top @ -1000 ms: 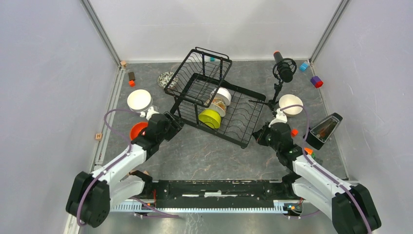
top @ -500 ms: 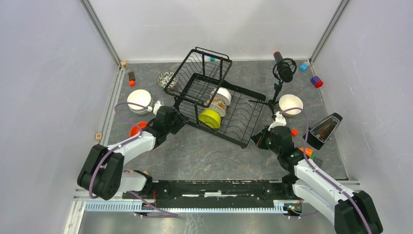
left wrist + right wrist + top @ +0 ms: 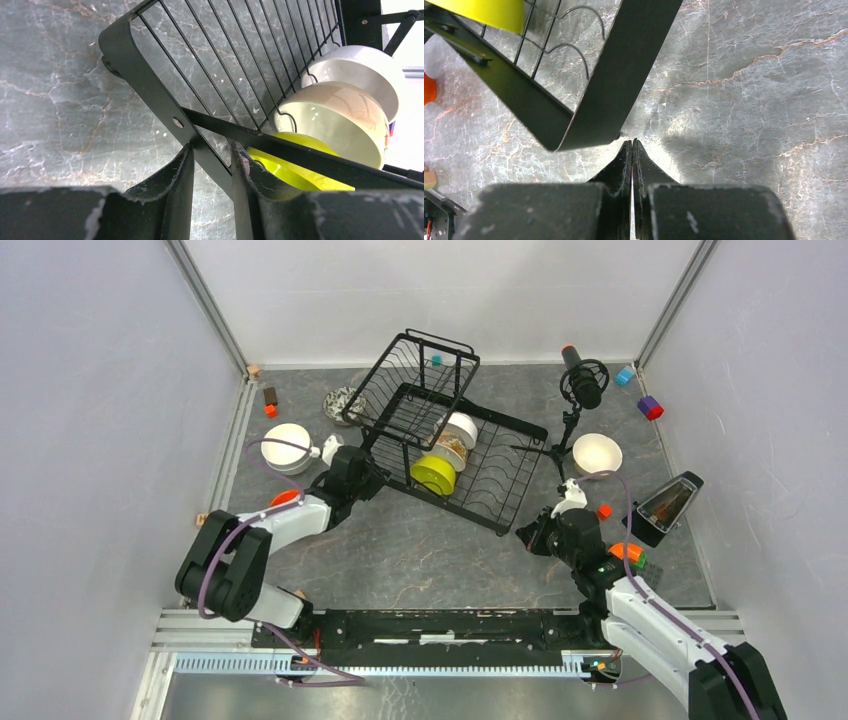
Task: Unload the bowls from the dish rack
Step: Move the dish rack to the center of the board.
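Note:
The black wire dish rack (image 3: 490,480) stands mid-table. In its lower tray sit a lime green bowl (image 3: 432,474), a beige bowl (image 3: 448,452) and a white bowl (image 3: 461,427). My left gripper (image 3: 372,480) is at the rack's near left corner. In the left wrist view its fingers (image 3: 212,150) clamp the rack's flat frame bar (image 3: 145,75), with the lime bowl (image 3: 290,170) just behind. My right gripper (image 3: 527,533) is shut and empty, tips (image 3: 632,142) just short of the rack's near right corner (image 3: 624,75). Off the rack lie white bowls (image 3: 286,447) (image 3: 597,453), an orange bowl (image 3: 283,499) and a dark-patterned bowl (image 3: 340,402).
A black microphone tripod (image 3: 580,390) stands right of the rack. Small coloured blocks (image 3: 650,407) (image 3: 270,400) lie near the back corners. A dark boxy device (image 3: 665,505) and an orange block (image 3: 604,511) sit by the right arm. Walls close in on three sides.
My left arm reached forward to the rack's corner and its jaws narrowed onto the frame bar. The rack shifted slightly toward the back. My right gripper drew back a little.

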`<state>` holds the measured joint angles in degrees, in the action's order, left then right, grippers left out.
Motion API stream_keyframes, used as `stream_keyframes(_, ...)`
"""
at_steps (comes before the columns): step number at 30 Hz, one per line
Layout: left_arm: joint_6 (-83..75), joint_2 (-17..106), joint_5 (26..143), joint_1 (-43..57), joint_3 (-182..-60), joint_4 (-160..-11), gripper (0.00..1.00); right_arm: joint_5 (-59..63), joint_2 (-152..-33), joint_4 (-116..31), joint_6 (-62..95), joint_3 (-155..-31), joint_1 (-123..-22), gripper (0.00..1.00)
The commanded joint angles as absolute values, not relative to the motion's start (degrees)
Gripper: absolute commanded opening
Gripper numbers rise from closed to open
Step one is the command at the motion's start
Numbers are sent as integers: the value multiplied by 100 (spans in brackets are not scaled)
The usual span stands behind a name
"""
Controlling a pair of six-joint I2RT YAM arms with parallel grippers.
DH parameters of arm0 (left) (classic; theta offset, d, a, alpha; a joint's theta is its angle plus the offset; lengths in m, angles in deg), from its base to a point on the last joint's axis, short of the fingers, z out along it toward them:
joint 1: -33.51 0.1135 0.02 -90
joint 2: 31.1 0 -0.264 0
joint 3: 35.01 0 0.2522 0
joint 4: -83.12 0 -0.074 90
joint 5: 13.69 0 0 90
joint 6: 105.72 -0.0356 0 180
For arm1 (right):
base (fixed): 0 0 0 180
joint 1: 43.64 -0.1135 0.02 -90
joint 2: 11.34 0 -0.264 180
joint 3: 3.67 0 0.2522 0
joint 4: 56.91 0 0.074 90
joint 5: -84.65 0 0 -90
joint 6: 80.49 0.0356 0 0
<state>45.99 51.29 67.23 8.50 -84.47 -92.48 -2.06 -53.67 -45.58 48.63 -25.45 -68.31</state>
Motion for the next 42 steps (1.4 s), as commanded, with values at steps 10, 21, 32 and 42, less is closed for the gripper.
stream_keyframes(10,4158,5955,6289,772,-9231,-9717,2,-22,-4893,-4121,3979,-2985,-6857,24)
stream_keyframes(21,3650,6211,6484,776,-9917,-9375,2,-735,-4559,-3117,3292,-3789,-6852,67)
stream_keyframes(32,3576,6202,6886,794,-10051,-9336,8,-551,-3982,-3577,2923,-3802,-6853,68)
stream_keyframes(42,3803,4512,6948,789,-9239,-8928,63,75,-4439,-4646,3176,-3742,-6859,68)
